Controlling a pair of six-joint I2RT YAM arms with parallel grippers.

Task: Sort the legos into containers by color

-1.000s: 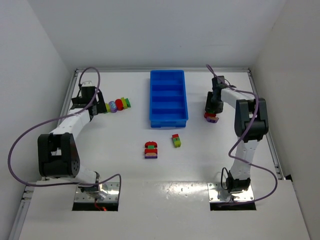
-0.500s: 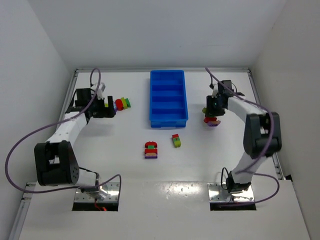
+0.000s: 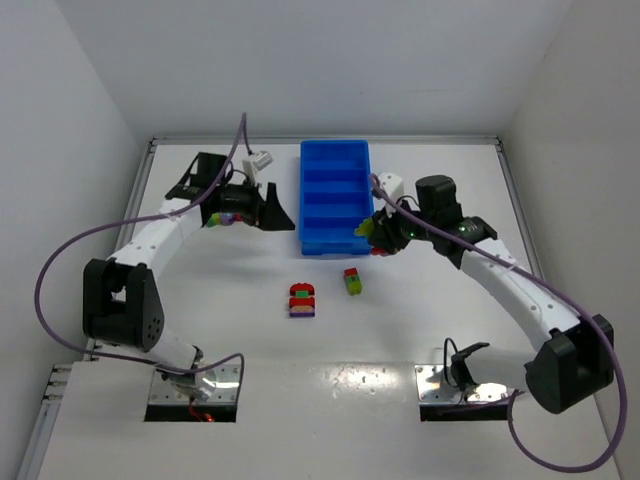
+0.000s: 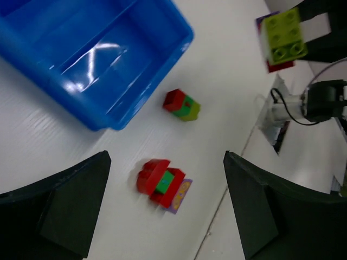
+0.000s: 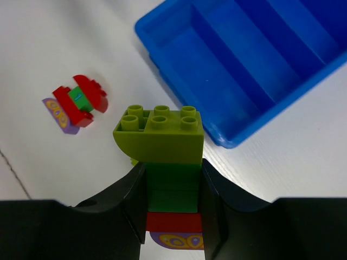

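Table [image 3: 200, 300] bears tray [image 3: 337, 247], red cluster [image 3: 302, 300] (purple-based), smaller cluster [image 3: 352, 281]

Top view: fixed high behind both arm bases [image 3: 195, 385], tilted down and forward, far enough to take in the whole table [image 3: 420, 320]; blue tray [image 3: 337, 246] toward 12 o'clock.

Left wrist view: low, slanted, facing about 4 o'clock across the table; tray corner at 10 o'clock, red cluster [image 4: 161, 182] near 6.

Right wrist view: closest, looking down past the brick stack [image 5: 165, 162]; tray at 1 o'clock, cluster at 9.

All three share the tray's near end and the cluster.
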